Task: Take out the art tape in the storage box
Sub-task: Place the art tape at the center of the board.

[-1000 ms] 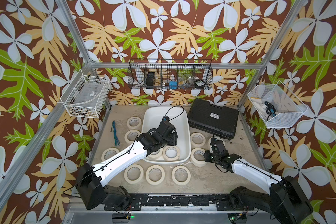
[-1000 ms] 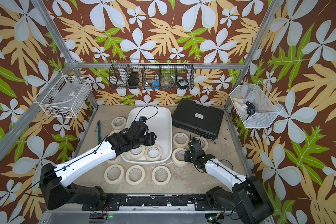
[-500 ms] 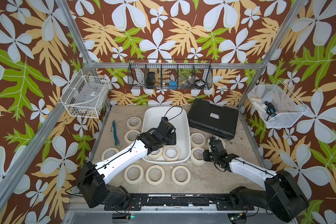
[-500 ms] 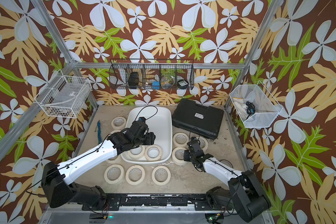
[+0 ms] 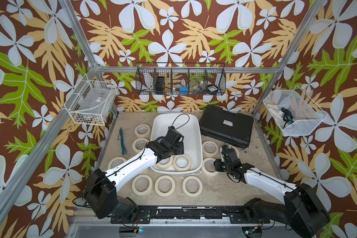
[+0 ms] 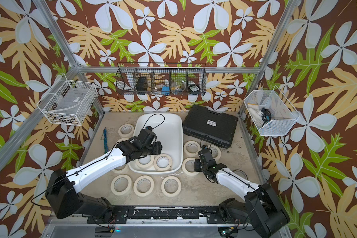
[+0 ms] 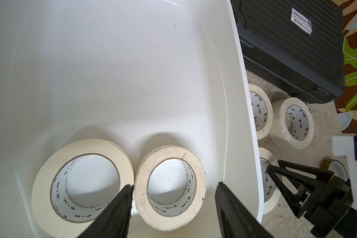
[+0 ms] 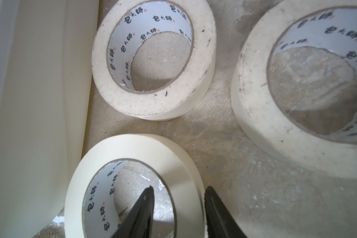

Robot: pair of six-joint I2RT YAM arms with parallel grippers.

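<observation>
Leaf-and-flower wallpaper closes in a mottled beige worktop (image 5: pixel 225 191), where most of the art tape (image 8: pixel 153 103) already lies flat around the white storage box (image 5: pixel 191 129). Two rolls are inside the box, side by side and touching, at the end nearest the robot: a clean roll (image 7: pixel 82 147) and a grubbier roll (image 7: pixel 170 152). Both lie flat with the core hole facing up, so neither has a long axis to line up with.

The left pincer (image 7: pixel 175 184) hangs right over the grubbier roll, empty, its jaws spread about as wide as the roll itself. One fingertip (image 7: pixel 126 197) sits above the seam where the two rolls meet, the other over the narrow strip between roll and box wall. Straight down looks like the move, and that tight seam is my guess at the snag.

The right pincer (image 8: pixel 178 190) is outside the box, low over a worktop roll (image 8: pixel 132 147) just beside the box wall. Its jaws are partly apart astride that roll's wall, one finger in the core, and do not seem to pinch it. So the left arm is plainly the nearer
</observation>
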